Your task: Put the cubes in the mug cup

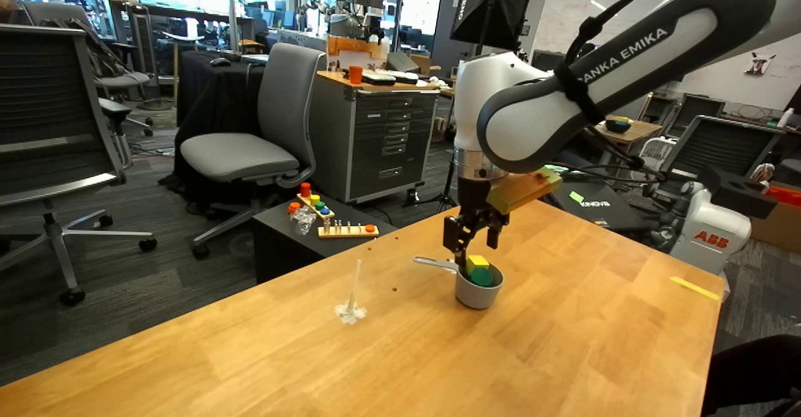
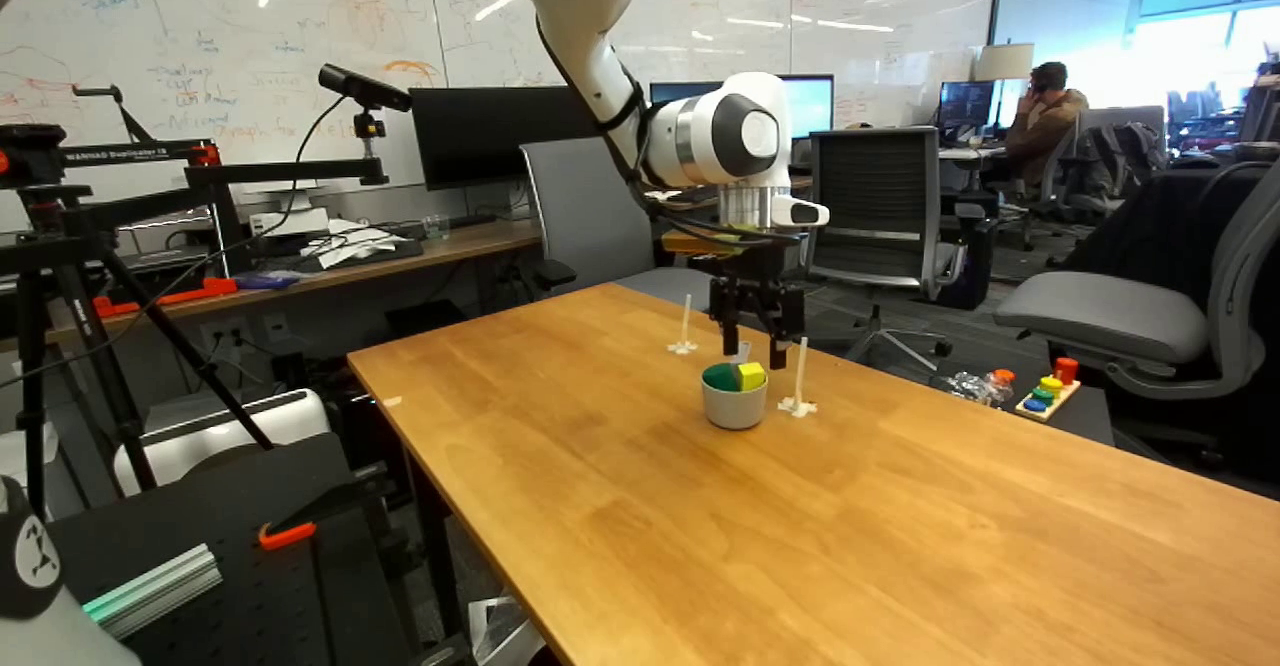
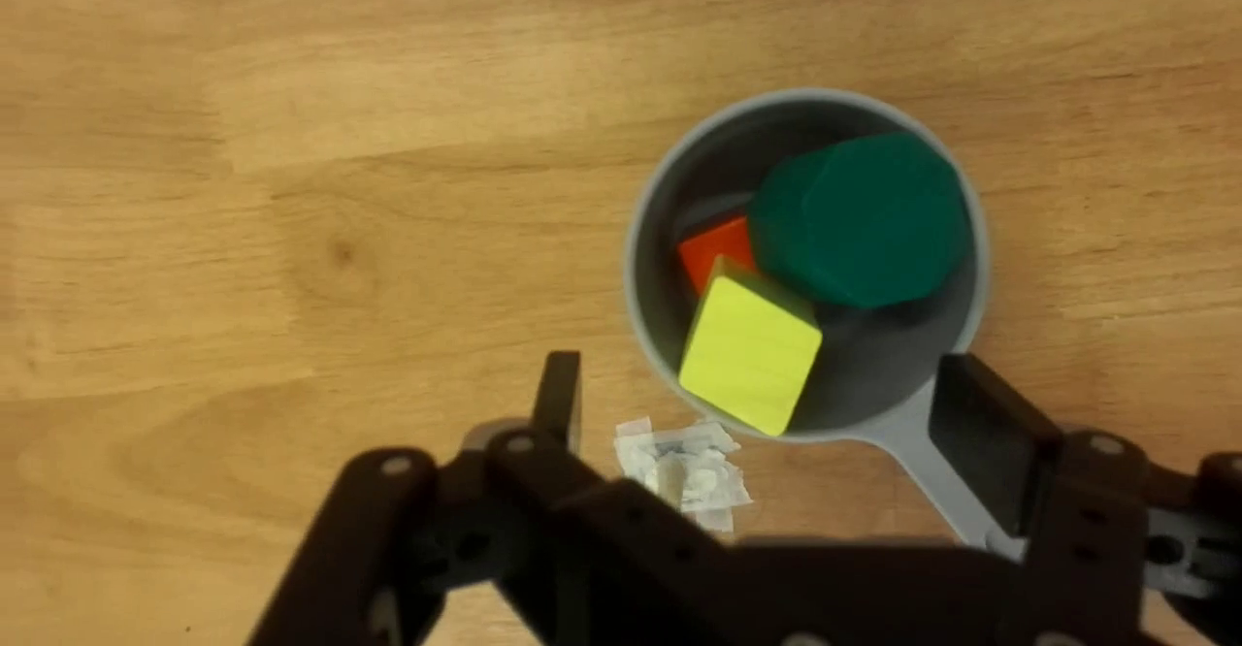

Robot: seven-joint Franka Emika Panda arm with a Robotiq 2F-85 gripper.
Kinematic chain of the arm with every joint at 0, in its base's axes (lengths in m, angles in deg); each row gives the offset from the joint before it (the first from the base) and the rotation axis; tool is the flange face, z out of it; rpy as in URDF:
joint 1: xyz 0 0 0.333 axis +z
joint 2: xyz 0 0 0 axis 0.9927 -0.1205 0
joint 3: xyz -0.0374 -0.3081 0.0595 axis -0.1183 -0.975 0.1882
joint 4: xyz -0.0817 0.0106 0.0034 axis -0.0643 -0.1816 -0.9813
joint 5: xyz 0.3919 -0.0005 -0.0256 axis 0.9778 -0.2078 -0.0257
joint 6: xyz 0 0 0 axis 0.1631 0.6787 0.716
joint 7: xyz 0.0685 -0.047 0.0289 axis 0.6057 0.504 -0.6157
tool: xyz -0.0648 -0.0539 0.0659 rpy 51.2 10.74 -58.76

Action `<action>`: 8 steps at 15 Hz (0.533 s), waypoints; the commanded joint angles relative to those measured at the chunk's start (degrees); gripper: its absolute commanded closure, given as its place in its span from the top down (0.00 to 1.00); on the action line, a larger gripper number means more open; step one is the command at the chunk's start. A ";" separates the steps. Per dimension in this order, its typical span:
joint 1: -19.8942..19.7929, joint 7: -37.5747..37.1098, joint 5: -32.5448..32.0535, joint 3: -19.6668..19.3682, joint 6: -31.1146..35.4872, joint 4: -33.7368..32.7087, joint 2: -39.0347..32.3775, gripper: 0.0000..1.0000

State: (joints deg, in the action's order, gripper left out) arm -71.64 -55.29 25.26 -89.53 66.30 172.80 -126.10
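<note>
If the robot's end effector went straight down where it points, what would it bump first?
Probably the mug handle: in the wrist view, one finger of the end effector overlaps it. The gap between them is hard to tell.

Three blocks [image 3: 750, 355] lie in the mug [image 2: 734, 411] on the bench [image 2: 640, 506], with my gripper [image 2: 754, 356] over its handle [image 1: 432, 262] side. In an exterior view, one stick [image 2: 686, 324] stands behind the mug to the left and another stick [image 2: 801, 374] to its right.

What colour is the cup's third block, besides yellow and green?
Orange-red: the third block shows best in the wrist view.
</note>
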 commanded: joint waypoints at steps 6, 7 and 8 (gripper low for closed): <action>1.94 0.99 -0.88 0.88 -1.98 6.10 11.29 1.00; 2.28 1.08 -1.22 1.04 -1.73 7.37 13.06 1.00; 2.34 1.33 -1.25 1.36 -1.81 8.50 14.61 1.00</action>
State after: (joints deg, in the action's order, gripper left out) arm -69.81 -54.98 24.87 -88.97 65.21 175.62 -118.18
